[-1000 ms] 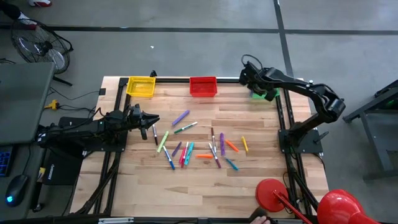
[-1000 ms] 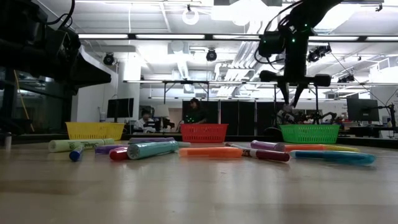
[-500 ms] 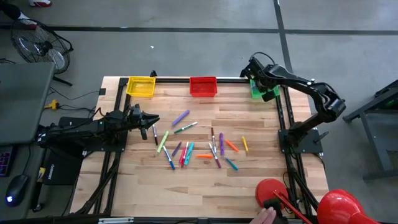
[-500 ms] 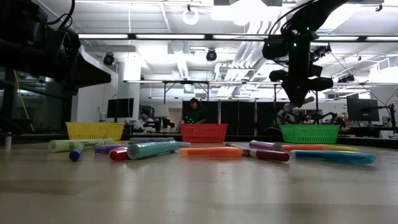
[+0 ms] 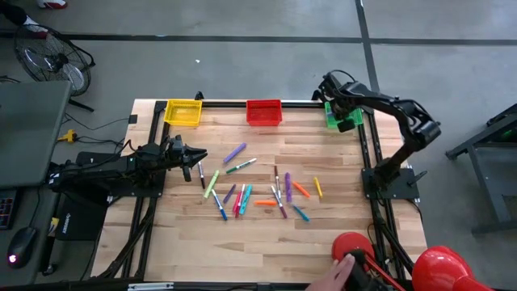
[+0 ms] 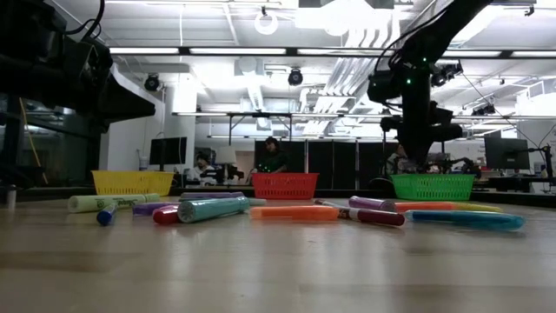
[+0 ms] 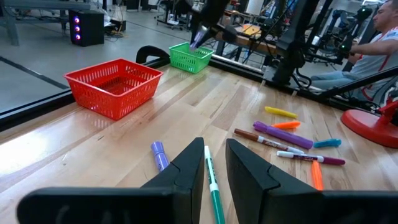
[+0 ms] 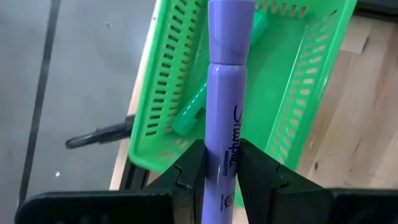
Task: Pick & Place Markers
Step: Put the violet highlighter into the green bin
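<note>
While the right pincer (image 8: 222,163) is clamped on a purple marker (image 8: 227,93) marked "Sharpie" above the green basket (image 8: 292,99), the left pincer (image 7: 214,163) waits slightly apart over the tabletop (image 5: 339,162).

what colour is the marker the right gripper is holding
Purple marker, clearest in the right wrist view.

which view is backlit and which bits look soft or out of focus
Low view: bright ceiling strip lights leave the right pincer a dark silhouette above the green mesh basket; the bare wooden tabletop nearest the lens is soft. Right wrist view: the purple plastic marker is sharp, its printed script legible.
</note>
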You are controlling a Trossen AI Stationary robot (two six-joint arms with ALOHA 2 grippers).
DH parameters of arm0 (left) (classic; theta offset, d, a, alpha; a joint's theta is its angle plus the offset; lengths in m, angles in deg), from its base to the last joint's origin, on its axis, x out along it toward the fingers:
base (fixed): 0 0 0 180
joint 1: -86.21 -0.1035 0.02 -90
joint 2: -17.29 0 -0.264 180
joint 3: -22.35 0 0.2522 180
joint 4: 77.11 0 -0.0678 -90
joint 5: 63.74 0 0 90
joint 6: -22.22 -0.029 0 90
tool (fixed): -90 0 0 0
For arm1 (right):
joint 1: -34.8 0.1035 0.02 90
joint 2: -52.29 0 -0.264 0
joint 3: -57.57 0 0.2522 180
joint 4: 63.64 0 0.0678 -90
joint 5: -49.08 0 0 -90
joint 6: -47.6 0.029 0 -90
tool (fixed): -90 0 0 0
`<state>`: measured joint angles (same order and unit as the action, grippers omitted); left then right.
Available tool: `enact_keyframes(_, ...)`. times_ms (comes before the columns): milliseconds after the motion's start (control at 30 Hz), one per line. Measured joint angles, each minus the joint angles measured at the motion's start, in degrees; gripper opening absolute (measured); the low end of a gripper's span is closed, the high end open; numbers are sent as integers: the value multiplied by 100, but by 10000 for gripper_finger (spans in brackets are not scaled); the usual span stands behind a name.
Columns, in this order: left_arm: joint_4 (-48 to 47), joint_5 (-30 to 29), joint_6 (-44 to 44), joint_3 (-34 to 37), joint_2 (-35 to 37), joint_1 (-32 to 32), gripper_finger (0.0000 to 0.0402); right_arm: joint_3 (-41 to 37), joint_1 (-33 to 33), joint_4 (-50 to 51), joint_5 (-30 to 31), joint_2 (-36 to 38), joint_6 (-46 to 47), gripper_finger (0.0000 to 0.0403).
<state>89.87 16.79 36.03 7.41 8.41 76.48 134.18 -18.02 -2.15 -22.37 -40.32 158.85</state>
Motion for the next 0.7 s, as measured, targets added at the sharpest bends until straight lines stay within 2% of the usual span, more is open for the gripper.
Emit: enact_keyframes(700, -1, 0, 0, 0, 0, 0, 64, -2, -424, 345, 33, -102, 64, 67)
